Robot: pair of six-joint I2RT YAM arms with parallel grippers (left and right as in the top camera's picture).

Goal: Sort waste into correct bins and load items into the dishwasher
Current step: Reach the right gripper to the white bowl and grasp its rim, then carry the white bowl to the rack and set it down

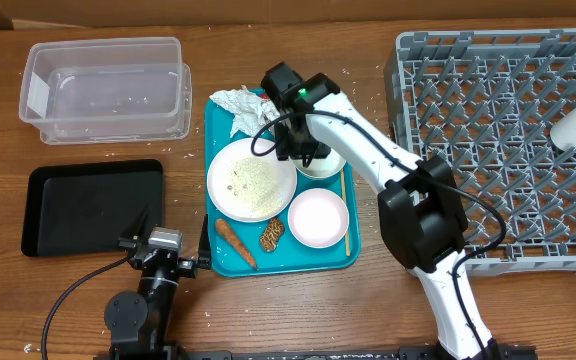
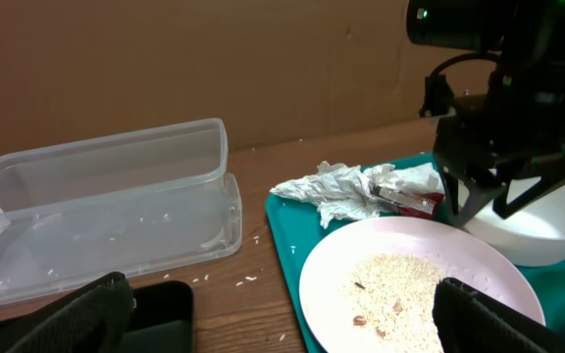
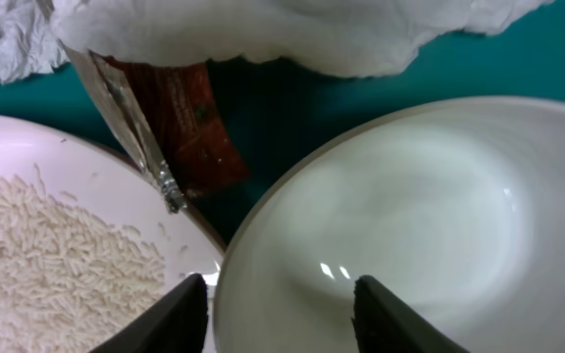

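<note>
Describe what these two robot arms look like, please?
The right arm is white tubes linked by chunky black joints, with a black cable alongside and a small green light. The left arm is mostly black, with its own black lead. The right gripper and left gripper have black fingers.

In the overhead view, the upper bowl (image 1: 326, 167) is largely covered by the right hand (image 1: 303, 150), and the dish rack (image 1: 468, 120) is cut off at the right edge. In the right wrist view, the red wrapper (image 3: 189, 127) is partly covered by a napkin (image 3: 263, 29). In the left wrist view, the fingers (image 2: 67, 319) of the left hand (image 2: 282, 316) are blurred and cropped at the bottom; the clear tub (image 2: 96, 216) is cut off at left.
</note>
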